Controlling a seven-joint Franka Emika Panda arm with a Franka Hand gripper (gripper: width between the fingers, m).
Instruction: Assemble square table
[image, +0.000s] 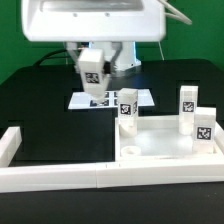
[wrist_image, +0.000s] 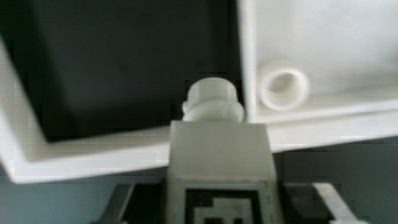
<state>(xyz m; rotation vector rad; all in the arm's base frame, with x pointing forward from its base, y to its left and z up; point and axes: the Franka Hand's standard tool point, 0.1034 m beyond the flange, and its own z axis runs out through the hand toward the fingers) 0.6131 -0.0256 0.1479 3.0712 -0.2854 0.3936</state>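
gripper (image: 93, 88) holds leg (image: 92, 70) raised beside tabletop (image: 165, 150).

The arm hangs above the table toward the front of the scene, wrist pointing downward. Its gripper (image: 93, 72) is raised clear of the surface and clamps a white tagged leg (image: 92, 75) between its two fingers, the leg's round end pointing down.
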